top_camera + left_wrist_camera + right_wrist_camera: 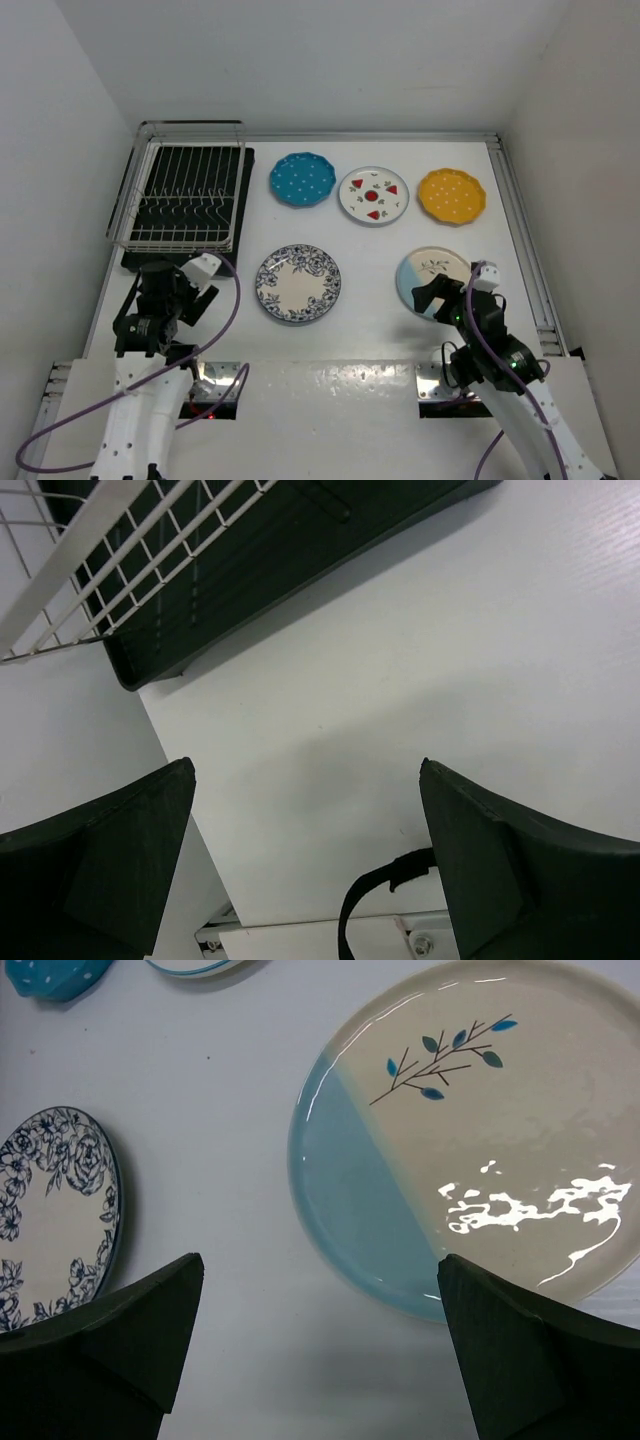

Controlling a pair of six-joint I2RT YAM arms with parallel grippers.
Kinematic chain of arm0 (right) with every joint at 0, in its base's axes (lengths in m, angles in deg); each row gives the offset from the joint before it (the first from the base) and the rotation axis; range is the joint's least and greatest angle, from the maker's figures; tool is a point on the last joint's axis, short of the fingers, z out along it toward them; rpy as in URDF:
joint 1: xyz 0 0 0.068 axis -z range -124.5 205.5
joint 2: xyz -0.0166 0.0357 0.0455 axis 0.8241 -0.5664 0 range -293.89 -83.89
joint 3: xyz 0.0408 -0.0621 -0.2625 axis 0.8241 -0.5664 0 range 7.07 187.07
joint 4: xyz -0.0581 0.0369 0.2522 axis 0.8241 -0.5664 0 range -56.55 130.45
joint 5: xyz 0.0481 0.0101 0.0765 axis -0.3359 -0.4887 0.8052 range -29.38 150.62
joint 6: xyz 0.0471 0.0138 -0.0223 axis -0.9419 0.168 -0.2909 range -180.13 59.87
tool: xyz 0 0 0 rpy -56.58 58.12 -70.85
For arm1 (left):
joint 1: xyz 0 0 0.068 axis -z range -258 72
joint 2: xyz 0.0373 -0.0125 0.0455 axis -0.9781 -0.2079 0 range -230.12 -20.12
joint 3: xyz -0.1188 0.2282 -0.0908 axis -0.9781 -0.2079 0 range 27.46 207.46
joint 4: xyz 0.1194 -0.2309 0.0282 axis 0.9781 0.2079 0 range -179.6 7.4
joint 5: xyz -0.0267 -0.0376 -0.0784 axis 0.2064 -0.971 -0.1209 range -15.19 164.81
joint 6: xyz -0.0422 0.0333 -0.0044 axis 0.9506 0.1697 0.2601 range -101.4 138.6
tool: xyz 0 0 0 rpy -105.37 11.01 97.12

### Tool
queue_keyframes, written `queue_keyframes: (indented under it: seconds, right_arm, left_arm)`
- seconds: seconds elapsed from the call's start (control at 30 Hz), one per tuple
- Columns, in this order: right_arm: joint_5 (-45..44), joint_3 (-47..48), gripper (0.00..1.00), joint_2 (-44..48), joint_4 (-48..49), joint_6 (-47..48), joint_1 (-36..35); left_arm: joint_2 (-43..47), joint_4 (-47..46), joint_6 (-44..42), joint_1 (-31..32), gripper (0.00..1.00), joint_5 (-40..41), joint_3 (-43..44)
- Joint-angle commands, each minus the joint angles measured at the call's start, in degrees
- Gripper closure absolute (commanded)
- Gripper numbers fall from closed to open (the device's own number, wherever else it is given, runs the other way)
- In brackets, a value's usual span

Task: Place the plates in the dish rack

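Five plates lie flat on the white table. The blue dotted plate (302, 179), the white plate with red fruit (373, 195) and the yellow dotted plate (451, 196) sit in a back row. The blue-floral-rimmed plate (298, 283) (55, 1220) lies front centre. The half light-blue half cream plate (430, 272) (470, 1140) lies front right. The silver wire dish rack (185, 195) (120, 560) stands empty on its black drip tray (270, 570) at the back left. My right gripper (432, 296) (315, 1290) is open, hovering over the near-left edge of the half-blue plate. My left gripper (192, 288) (305, 810) is open and empty just in front of the rack.
White walls close in the table on the left, back and right. A raised metal rail (525, 230) runs along the right edge. Purple cables (225, 320) loop near the left arm. A black cable (375, 890) hangs at the table's near edge.
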Motion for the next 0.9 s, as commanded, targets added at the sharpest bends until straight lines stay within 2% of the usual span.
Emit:
queue_keyframes:
  seconds: [0.0, 0.1, 0.17, 0.2, 0.27, 0.3, 0.33, 0.37, 0.4, 0.47, 0.5, 0.53, 0.57, 0.63, 0.73, 0.87]
  right_arm:
    - [-2.18, 1.86, 0.0, -0.88, 0.4, -0.92, -0.25]
    - [-5.0, 3.0, 0.0, -1.32, 0.14, -5.23, -0.08]
    - [-2.21, 3.09, 0.0, -1.32, 3.98, -2.69, -0.25]
    - [0.95, 3.0, 0.0, -2.19, 6.7, 0.89, -0.17]
    - [4.12, 3.96, 0.0, -5.26, 9.09, 2.06, -0.25]
    - [5.8, 5.27, 0.0, -10.67, 9.45, 4.24, -0.25]
    - [7.73, 7.03, 0.0, -12.9, 9.54, 5.22, -0.25]
    - [8.44, 8.0, 0.0, -15.1, 9.54, 6.19, 0.01]
    - [11.32, 10.88, 0.0, -21.65, 9.46, 9.24, -0.25]
    - [12.75, 12.66, 0.05, -25.47, 10.24, 12.59, -0.25]
    - [14.76, 14.76, 0.05, -29.41, 10.59, 13.05, -0.25]
    - [15.3, 15.56, 0.06, -32.4, 10.95, 13.92, -0.43]
    - [15.74, 16.18, 0.08, -34.96, 12.43, 13.93, -0.34]
    - [16.27, 17.33, 0.1, -37.95, 15.15, 13.84, -0.08]
    - [18.55, 16.89, 0.15, -39.37, 19.47, 12.71, -0.25]
    - [19.61, 16.71, 0.16, -41.66, 22.02, 12.08, -0.25]
  left_arm:
    - [1.24, -1.76, 0.86, 0.42, 0.01, 0.45, 1.93]
    - [-0.51, -1.76, -0.35, 0.42, 0.01, -1.38, 7.97]
    - [-2.44, -1.76, -0.37, 0.42, 0.01, -5.14, 12.9]
    - [-4.11, -1.76, 0.16, 0.42, 0.01, -7.26, 19.45]
    - [-13.84, 2.25, 0.86, 0.42, 0.03, -13.94, 27.48]
    - [-23.36, 4.72, 1.39, 1.46, 0.06, -16.22, 37.44]
    - [-28.42, 10.66, 2.0, 2.26, 0.14, -20.42, 43.11]
    - [-33.43, 13.85, 2.01, 3.31, 0.18, -22.38, 48.91]
    - [-38.09, 16.58, 2.88, 6.8, 0.21, -23.79, 60.01]
    - [-49.14, 20.81, 4.11, 12.17, 0.22, -23.46, 68.53]
    - [-51.65, 20.83, 4.64, 15.33, 0.22, -21.62, 71.17]
    - [-53.67, 20.13, 5.17, 21.8, 0.22, -19.26, 72.33]
    - [-56.83, 18.12, 5.17, 24.56, 0.21, -15.32, 71.56]
    - [-59.31, 14.69, 5.7, 29.83, 0.18, -14.31, 65.62]
    - [-65.71, 7.31, 8.58, 31.35, 0.14, -14.83, 59.44]
    - [-74.86, 5.81, 9.3, 31.36, 0.12, -18.35, 58.81]
